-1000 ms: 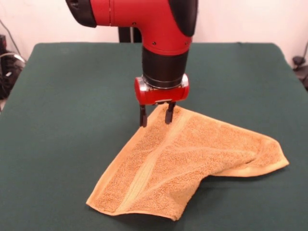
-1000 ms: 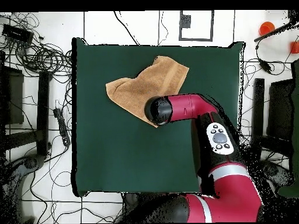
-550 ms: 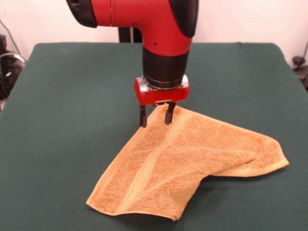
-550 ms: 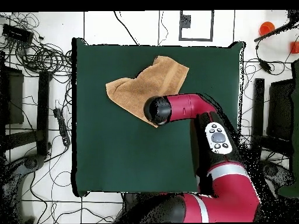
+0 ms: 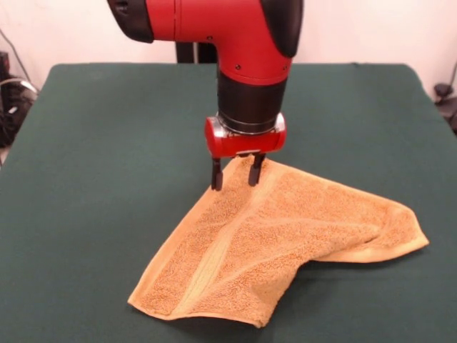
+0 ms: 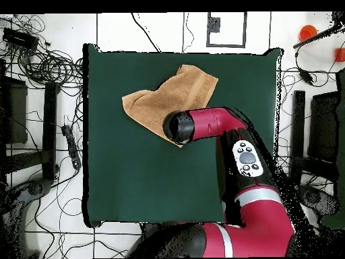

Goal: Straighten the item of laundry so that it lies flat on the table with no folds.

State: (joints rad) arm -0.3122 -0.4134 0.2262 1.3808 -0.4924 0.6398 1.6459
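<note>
The item of laundry [image 5: 285,232] is a golden-orange towel lying crumpled on the dark green table [image 5: 107,143], with one side folded over itself and a paler band running along it. My gripper [image 5: 235,174] stands open over the towel's far corner, one finger on each side of that corner and the tips down at cloth level. In the overhead view the towel [image 6: 168,94] lies in the table's [image 6: 135,182] upper middle. The arm's wrist [image 6: 179,127] covers the towel's lower corner and hides the fingers.
Dark green cloth surrounds the towel on all sides. Off the table, tangled cables [image 6: 40,61] and dark equipment [image 6: 27,135] lie on the floor at the left. An orange object [image 6: 308,31] sits at the upper right.
The arm and gripper have shifted slightly to the right in the front view. The towel lies as before and the fingers are still apart.
</note>
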